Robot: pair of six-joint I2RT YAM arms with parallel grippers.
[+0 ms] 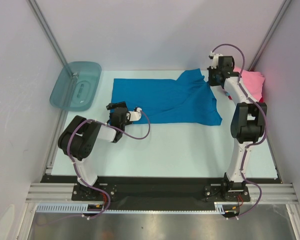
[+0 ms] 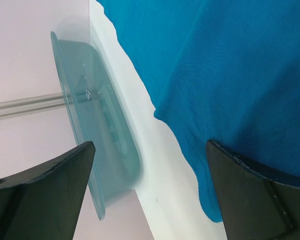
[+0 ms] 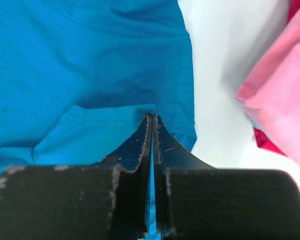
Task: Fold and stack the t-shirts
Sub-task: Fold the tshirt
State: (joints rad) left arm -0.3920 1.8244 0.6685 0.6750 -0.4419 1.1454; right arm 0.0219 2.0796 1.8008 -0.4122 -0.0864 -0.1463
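Note:
A bright blue t-shirt (image 1: pixel 165 100) lies spread across the middle of the table, with its right part rumpled. My right gripper (image 1: pixel 213 77) is at the shirt's far right corner, shut on a fold of the blue cloth (image 3: pixel 90 60); blue shows in the slit between the closed jaws (image 3: pixel 152 117). My left gripper (image 1: pixel 117 112) stands open at the shirt's near left edge, with nothing between its fingers (image 2: pixel 255 195). In the left wrist view the shirt's edge (image 2: pixel 230 75) runs beside the right finger. A pink t-shirt (image 1: pixel 252 82) lies bunched at the far right.
A translucent teal tub (image 1: pixel 76 85) leans at the far left against the wall, seen close in the left wrist view as the tub (image 2: pixel 100 120). A red cloth edge (image 3: pixel 265 142) peeks from under the pink t-shirt (image 3: pixel 285 95). White walls enclose the table on three sides.

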